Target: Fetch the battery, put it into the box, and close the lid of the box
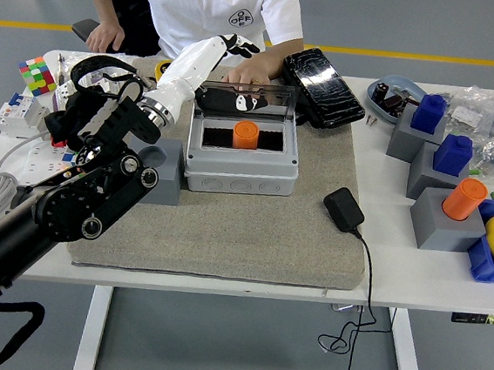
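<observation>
Battery (246,135), orange cyl., stands upright inside grey box (241,172) on the felt mat (251,229), in the dark recess near the middle. Clear lid (263,105) is up at the box's far edge, not closed. Left hand (222,60) is raised over the lid's far-left side, white forearm slanting up from lower left; fingers (243,43) loosely spread w/ nothing in them, thumb (242,102) hangs low in front of the lid. Whether it touches the lid, can't tell. Person at far side in white shirt; one hand (251,73) rests at the lid's top edge just beside the robot's fingers, other hand (103,38) just beyond the table's edge at far left. Black case (323,87) lies right of the lid; black adapter (344,209) w/ cable on mat's right part. Grey block (162,172) sits touching box's left side.
</observation>
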Available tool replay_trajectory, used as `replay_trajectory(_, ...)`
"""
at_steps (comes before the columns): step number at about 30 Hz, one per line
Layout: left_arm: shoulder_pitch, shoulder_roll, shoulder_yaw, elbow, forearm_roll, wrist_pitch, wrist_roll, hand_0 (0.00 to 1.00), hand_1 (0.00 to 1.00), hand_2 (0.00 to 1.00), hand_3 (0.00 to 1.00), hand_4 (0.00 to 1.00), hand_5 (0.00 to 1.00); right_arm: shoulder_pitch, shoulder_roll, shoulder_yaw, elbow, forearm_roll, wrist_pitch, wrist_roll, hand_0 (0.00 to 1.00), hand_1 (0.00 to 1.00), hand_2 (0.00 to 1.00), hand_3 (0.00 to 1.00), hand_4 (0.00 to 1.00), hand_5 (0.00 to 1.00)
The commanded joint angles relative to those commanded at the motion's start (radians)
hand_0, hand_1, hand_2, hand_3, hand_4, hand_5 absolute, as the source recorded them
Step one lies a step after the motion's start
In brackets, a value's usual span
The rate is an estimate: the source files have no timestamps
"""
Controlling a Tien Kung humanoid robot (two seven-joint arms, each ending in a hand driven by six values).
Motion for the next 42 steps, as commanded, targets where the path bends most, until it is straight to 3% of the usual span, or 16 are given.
replay_trajectory(6,-0.045,-0.022,0.053,0.094,-0.009,-0.02,0.022,0.736,0.777,0.744,0.748,0.998,0.36,0.0,0.0,-0.002,0.0,0.001,0.0,0.0,0.544,0.599,0.583,0.541,0.911,0.471)
replay_trajectory(9,-0.054,-0.026,0.074,0.122,-0.02,-0.022,0.025,0.736,0.777,0.744,0.748,0.998,0.36,-0.002,-0.001,-0.002,0.001,0.0,0.0,0.0,0.544,0.599,0.583,0.541,0.911,0.471)
replay_trajectory(10,-0.055,-0.025,0.08,0.127,-0.022,-0.025,0.028,0.675,0.765,0.735,0.739,0.998,0.361,-0.002,-0.002,-0.003,0.001,0.0,0.0,0.0,0.543,0.599,0.585,0.541,0.91,0.471)
replay_trajectory(12,-0.053,-0.02,0.091,0.129,-0.022,-0.03,0.035,0.675,0.765,0.735,0.739,0.998,0.361,-0.001,-0.003,-0.001,0.002,-0.002,0.0,0.0,0.543,0.599,0.585,0.541,0.91,0.471)
replay_trajectory(15,-0.042,-0.01,0.101,0.114,-0.024,-0.031,0.037,0.675,0.765,0.735,0.739,0.998,0.361,-0.003,-0.003,0.003,0.003,-0.004,0.0,0.0,0.543,0.599,0.585,0.541,0.91,0.471)
replay_trajectory(16,-0.034,-0.005,0.101,0.102,-0.024,-0.031,0.037,0.623,0.737,0.723,0.731,0.998,0.347,-0.004,-0.003,0.002,0.003,-0.005,0.0,0.0,0.545,0.599,0.584,0.542,0.911,0.471)
replay_trajectory(30,0.076,0.057,0.14,-0.078,-0.043,-0.038,0.059,0.58,0.719,0.716,0.729,0.998,0.38,-0.005,-0.004,-0.004,0.003,-0.007,0.001,-0.001,0.545,0.599,0.584,0.542,0.911,0.473)
replay_trajectory(42,0.119,0.073,0.157,-0.133,-0.052,-0.043,0.071,0.585,0.717,0.714,0.727,0.998,0.391,-0.004,-0.004,-0.006,0.003,-0.007,0.0,0.0,0.546,0.599,0.584,0.542,0.912,0.473)
